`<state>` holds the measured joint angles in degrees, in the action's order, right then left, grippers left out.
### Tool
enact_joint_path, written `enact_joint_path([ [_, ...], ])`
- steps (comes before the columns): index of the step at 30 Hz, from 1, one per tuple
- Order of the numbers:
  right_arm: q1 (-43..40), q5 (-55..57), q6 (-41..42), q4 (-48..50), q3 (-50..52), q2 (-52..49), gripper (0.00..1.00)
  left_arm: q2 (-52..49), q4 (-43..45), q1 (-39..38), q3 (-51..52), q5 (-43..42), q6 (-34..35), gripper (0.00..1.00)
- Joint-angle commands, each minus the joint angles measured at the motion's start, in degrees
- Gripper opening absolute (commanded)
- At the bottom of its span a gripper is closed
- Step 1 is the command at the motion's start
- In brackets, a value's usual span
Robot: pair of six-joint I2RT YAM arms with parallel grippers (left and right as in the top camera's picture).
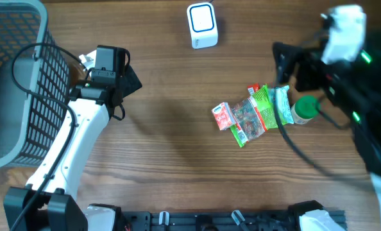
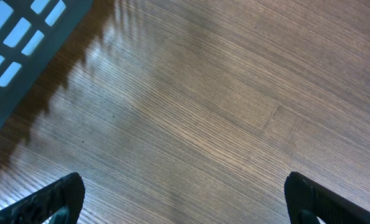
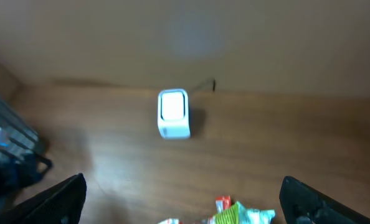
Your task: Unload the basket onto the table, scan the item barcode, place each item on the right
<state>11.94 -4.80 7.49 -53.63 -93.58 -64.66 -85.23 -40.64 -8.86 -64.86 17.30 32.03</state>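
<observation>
1. Two pincers, both released and empty. The left pincer [image 2: 185, 208] has its jaws spread wide, with only bare tabletop [image 2: 203, 112] between them.
2. The right pincer [image 3: 188, 205] is the same: jaws apart, nothing held. It hangs at the right side and looks across at the scanner [image 3: 173, 113].
3. Task items: a heap of snack packets [image 1: 245, 115] lies right of centre, overlapping one another. A green-capped bottle [image 1: 304, 109] touches the heap's right edge. The heap sits near the right pincer, and its top just shows at the bottom of that wrist view. No barcode is readable on anything, so I cannot tell which face is up.
4. The scanner is a white box standing near the far edge, well apart from the heap. My read is that it's central so either arm can present an item to it.
5. A grey mesh basket [image 1: 46, 77] sits at the left edge, just beside the left arm. It's probably the drop-off for scanned goods.
6. Room to move: the tabletop between heap and scanner is open, with nothing in the path. The heap itself is the tight spot, because the packets overlap and the bottle butts against them.
7. A black cable [image 1: 293, 144] crosses over the right part of the heap, and I cannot tell whether it is lying or hanging. It's a snag risk.
8. My judgement is that nothing has been picked yet, and the right arm is the nearer one.
</observation>
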Motion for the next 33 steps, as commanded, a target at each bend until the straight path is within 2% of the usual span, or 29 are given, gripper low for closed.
enact_joint_path([
  [1,0.24,0.57,0.0,0.0,-0.55,7.15,1.0,-0.02,0.13,0.24,0.13,0.11,-0.09,1.0],
  [6,0.24,1.33,-0.02,-1.73,-0.55,12.31,1.0,-0.02,0.11,0.24,0.13,0.13,-0.09,1.0],
  [12,0.35,9.01,-0.02,-5.09,1.62,17.84,1.0,-0.02,0.13,0.24,0.13,0.11,-0.09,1.0],
  [15,0.35,10.75,-0.02,-4.24,6.73,25.05,1.0,-0.02,0.13,0.24,0.13,0.11,-0.09,1.0],
  [18,0.35,11.3,-0.02,-0.04,17.75,36.02,1.0,-0.02,0.11,0.24,0.13,0.11,-0.09,1.0],
  [23,-0.11,12.55,0.02,12.76,40.92,54.55,1.0,-0.02,0.13,0.24,0.13,0.11,-0.09,1.0],
  [26,-1.6,11.47,0.17,28.35,55.23,62.03,1.0,-0.02,0.11,0.24,0.13,0.13,-0.09,1.0],
  [29,-4.98,3.52,0.04,49.9,68.59,64.3,1.0,-0.02,0.11,0.24,0.13,0.11,-0.09,1.0],
  [33,-8.04,-3.26,0.44,63.56,79.47,64.43,1.0,-0.02,0.13,0.24,0.13,0.11,-0.09,1.0],
])
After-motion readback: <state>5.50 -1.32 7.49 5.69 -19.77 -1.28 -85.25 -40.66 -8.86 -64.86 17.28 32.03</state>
